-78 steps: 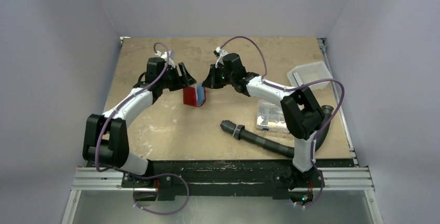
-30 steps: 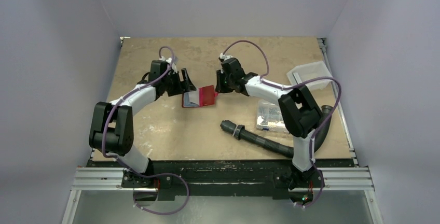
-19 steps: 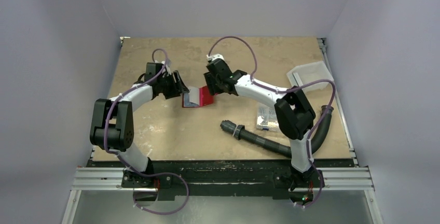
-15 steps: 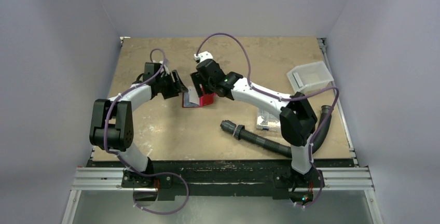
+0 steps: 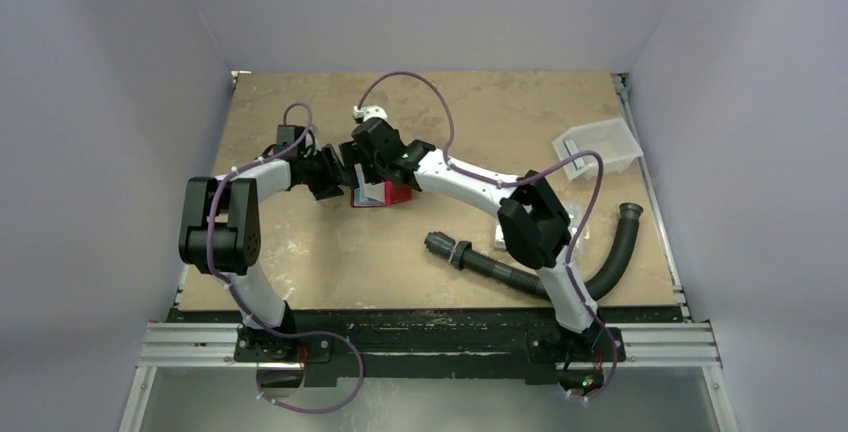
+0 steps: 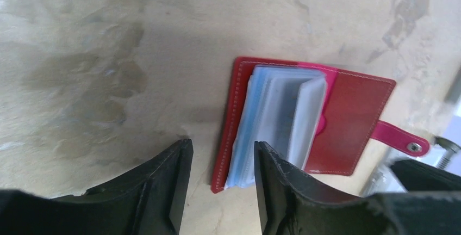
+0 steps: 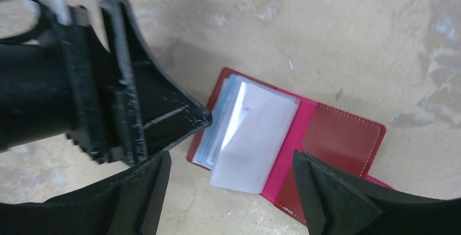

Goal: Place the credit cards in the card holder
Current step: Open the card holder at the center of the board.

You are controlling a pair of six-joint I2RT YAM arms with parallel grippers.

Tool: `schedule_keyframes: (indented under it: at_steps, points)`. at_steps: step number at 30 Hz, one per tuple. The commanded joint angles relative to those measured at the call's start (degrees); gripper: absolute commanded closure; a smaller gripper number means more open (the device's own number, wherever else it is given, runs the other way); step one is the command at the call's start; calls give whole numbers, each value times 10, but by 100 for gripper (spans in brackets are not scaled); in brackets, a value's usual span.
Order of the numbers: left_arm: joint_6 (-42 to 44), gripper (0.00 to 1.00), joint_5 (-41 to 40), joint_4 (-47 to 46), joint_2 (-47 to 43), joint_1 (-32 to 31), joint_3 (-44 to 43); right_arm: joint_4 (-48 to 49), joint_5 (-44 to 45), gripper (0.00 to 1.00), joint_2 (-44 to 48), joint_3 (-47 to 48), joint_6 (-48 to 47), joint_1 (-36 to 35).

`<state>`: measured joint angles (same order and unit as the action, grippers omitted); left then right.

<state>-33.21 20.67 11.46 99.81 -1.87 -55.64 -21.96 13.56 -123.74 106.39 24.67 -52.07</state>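
The red card holder lies open on the table, its clear sleeves fanned up from the spine and its closing tab sticking out to the right. Blue and pale plastic sleeves sit stacked on the left cover. My left gripper is open and hangs low, straddling the holder's left edge; one of its fingertips reaches the sleeve stack. My right gripper is open wide just above the holder, with nothing between its fingers.
A black corrugated hose lies in front of the right arm and curves up at the right. A white plastic tray stands at the back right. The two wrists are close together over the holder.
My right gripper let go of the holder's right cover, opened wide and swung left over the holder. The left gripper's jaws narrowed and shifted slightly left and nearer.
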Motion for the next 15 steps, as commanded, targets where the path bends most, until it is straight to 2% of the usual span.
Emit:
schedule_keyframes:
  at_steps: [1, 3, 7, 15]
  points:
    - [-14, 52, 17, 11, 28, 6, -19, 0, 39, 9, -3, -1, 49, 1]
    - [-16, 55, 22, 15, 39, 6, -21, -1, 42, 11, -13, -4, 51, 1]
    - [-17, 69, 24, 20, 60, 6, -23, 8, 35, 12, -32, -7, 50, -3]
    - [-15, 73, 15, 28, 80, 6, -27, 14, 72, 6, -58, -5, 49, -14]
